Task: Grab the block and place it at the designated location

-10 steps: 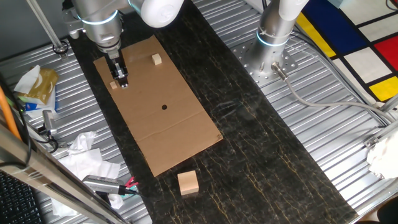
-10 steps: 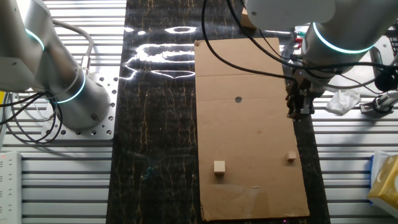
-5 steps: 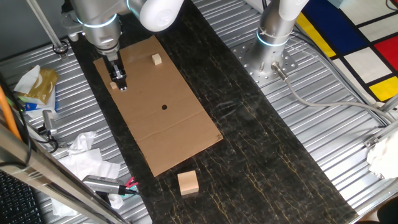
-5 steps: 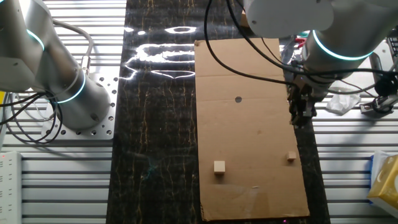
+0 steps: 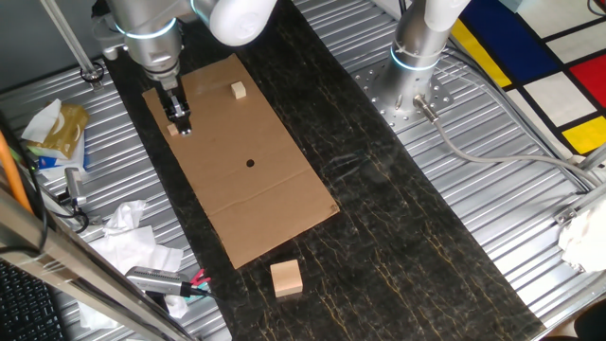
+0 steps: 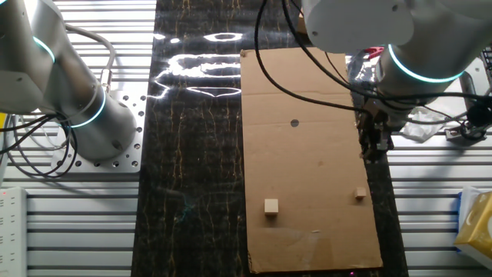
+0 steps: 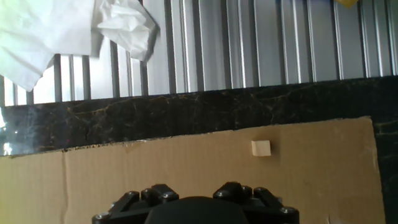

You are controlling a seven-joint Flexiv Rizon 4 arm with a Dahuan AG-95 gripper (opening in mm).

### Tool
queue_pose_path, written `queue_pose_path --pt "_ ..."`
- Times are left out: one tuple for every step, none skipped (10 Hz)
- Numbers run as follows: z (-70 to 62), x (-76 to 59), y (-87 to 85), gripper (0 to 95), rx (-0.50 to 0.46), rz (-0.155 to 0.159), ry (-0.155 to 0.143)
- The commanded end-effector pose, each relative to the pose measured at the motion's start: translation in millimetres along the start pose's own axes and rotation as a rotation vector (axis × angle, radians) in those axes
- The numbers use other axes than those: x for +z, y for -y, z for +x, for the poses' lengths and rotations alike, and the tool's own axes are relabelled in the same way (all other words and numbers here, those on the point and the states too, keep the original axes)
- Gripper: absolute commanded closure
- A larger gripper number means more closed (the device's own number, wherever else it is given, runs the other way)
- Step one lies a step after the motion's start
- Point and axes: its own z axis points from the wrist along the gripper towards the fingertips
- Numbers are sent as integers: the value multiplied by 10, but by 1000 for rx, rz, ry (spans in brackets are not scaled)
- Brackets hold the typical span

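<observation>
The block (image 6: 360, 194), a tiny pale cube, lies near the right edge of the brown cardboard sheet (image 6: 307, 169). In the hand view the block (image 7: 261, 147) sits ahead and to the right, free of the fingers. My gripper (image 6: 374, 148) hangs above the sheet's right edge, a short way from the block, open and holding nothing. In one fixed view the gripper (image 5: 181, 126) stands right beside the block (image 5: 171, 130) and partly covers it. The designated location, a black dot (image 5: 250, 162), marks the middle of the sheet; the same dot (image 6: 294, 122) lies well away from the gripper.
A slightly bigger pale block (image 5: 238, 90) lies on the cardboard. A large wooden cube (image 5: 286, 278) stands on the dark tabletop past the sheet's end. Crumpled tissue (image 7: 124, 28) and clutter (image 5: 142, 256) lie on the ribbed metal beside the sheet. A second arm's base (image 6: 84, 123) stands opposite.
My gripper has slid along the cardboard's edge, closer to the tiny block. The blocks have not moved.
</observation>
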Motion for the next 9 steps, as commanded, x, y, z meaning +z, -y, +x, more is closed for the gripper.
queue_pose_path --pt "-32 12 66 570 -10 -3 -1" --pt "-41 11 96 570 -13 -3 -2" --pt "-56 13 134 570 -20 -2 -2" --pt "-74 13 167 570 -25 -4 -1" --pt "-103 5 192 570 -30 -4 -3" --pt "-125 0 206 570 -32 -4 -3" --pt "-161 -4 227 570 -34 -5 -3" --pt "-184 -11 240 570 -34 -7 -3" --pt "-196 -12 252 570 -35 -6 -3"
